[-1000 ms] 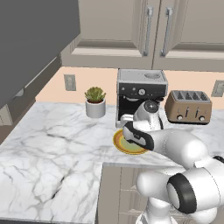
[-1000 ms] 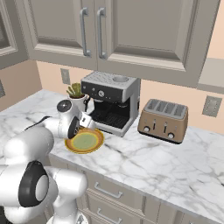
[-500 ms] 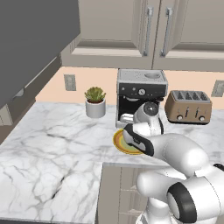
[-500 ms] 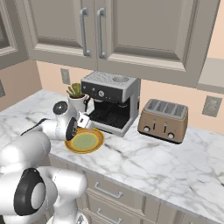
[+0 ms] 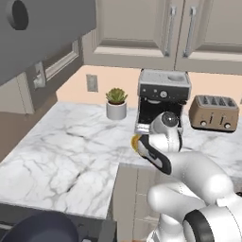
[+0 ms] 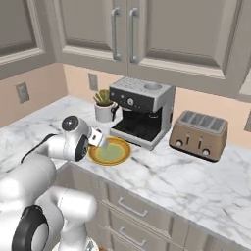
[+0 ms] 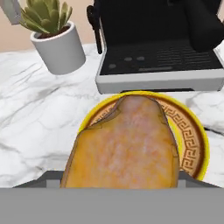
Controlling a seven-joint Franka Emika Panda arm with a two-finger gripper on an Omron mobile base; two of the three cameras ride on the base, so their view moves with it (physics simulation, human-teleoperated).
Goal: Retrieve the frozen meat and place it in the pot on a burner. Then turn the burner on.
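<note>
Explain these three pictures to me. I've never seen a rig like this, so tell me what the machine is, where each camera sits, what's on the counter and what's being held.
This is a rendered kitchen, not a real one. The machine is a white robot arm on a base that can drive. It ends in a two-finger gripper.

Two pictures come from cameras on the base, behind the arm to its left and right. The third looks out from the hand itself.

On the marble counter stand a potted plant, a coffee machine and a toaster. In front of the coffee machine lies a yellow plate.

The orange-brown lump close up in the hand view is the frozen meat. It seems to be gripped just above the plate, which looks bare in the right base view.

The dark pot waits at the lower left of the left base view.
</note>
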